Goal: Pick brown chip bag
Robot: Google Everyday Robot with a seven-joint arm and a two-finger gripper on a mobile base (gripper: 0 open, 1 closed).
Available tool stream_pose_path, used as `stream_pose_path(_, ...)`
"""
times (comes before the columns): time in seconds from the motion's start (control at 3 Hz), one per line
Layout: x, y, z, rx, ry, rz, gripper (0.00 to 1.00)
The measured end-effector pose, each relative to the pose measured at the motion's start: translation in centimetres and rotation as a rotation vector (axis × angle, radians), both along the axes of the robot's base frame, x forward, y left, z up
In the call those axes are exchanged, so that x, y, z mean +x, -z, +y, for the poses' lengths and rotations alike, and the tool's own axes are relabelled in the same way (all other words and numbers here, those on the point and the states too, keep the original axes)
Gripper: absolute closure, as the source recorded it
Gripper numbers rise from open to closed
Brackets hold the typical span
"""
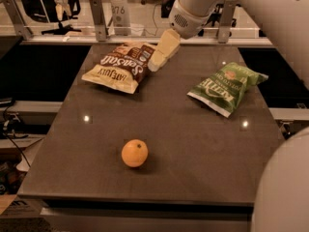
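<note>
The brown chip bag [121, 66] lies flat at the back left of the dark table [159, 129]; it is dark brown and cream with white "Sea Salt" lettering. My gripper [160, 55] hangs from the white arm at the top of the view, just right of the bag's right edge and slightly above it. Its cream fingers point down and left toward the bag. It holds nothing that I can see.
A green chip bag [226, 87] lies at the back right of the table. An orange [134, 152] sits near the front middle. A rail with metal posts [99, 18] runs behind the table. Part of my white body [285, 187] fills the lower right corner.
</note>
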State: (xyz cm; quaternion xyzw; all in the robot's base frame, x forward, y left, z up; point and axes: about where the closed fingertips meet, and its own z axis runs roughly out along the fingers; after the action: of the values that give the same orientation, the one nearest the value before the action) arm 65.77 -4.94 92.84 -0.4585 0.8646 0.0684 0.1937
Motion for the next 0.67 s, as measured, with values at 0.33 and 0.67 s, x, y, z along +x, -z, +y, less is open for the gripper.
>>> stream_pose_path(0.33, 1.9, 1.4, 2.1, -0.011, 0.067, 0.022, 0.00)
stream_pose_path(0.67, 3.4, 2.6, 3.7, -0.027, 0.157, 0.007, 0.00)
